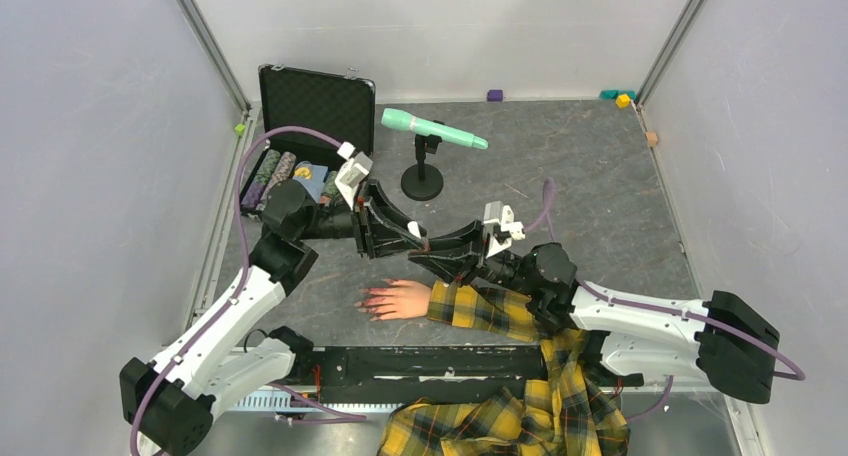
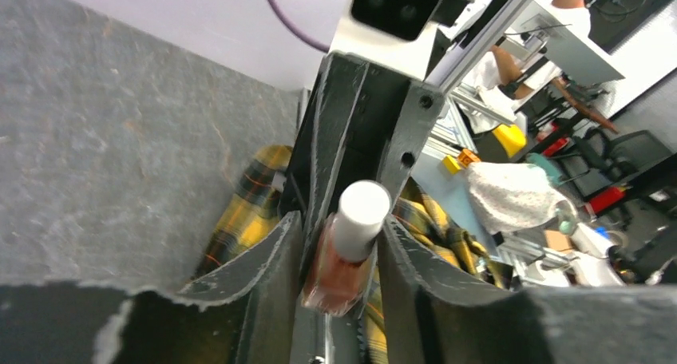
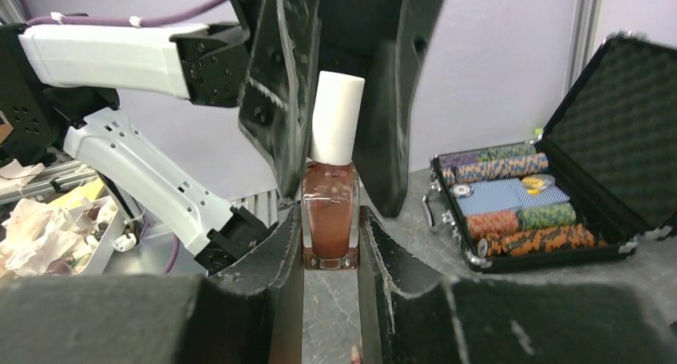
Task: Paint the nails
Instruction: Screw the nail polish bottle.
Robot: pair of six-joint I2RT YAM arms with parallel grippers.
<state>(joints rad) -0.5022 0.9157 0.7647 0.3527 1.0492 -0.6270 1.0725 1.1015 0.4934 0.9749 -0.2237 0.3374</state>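
Note:
A pale mannequin hand [image 1: 402, 298] with a yellow plaid sleeve [image 1: 485, 309] lies on the table near the front, and its red-pink nails [image 1: 368, 302] point left. Both grippers meet just above it. My right gripper [image 3: 330, 220] is shut on the brownish glass body of a small polish bottle [image 3: 329, 212] and holds it upright off the table. My left gripper [image 2: 342, 220] comes from the far side, with its jaws open around the bottle's white cap [image 2: 361, 216]. The bottle [image 1: 425, 244] is barely visible in the top view. One nail tip [image 3: 352, 354] peeks out below the right fingers.
An open black case [image 1: 300, 126] of poker chips [image 3: 511, 220] stands at the back left. A green microphone [image 1: 432, 128] sits on a black stand behind the grippers. Small coloured blocks [image 1: 622, 98] lie along the far wall. More plaid cloth [image 1: 510, 416] hangs over the front edge.

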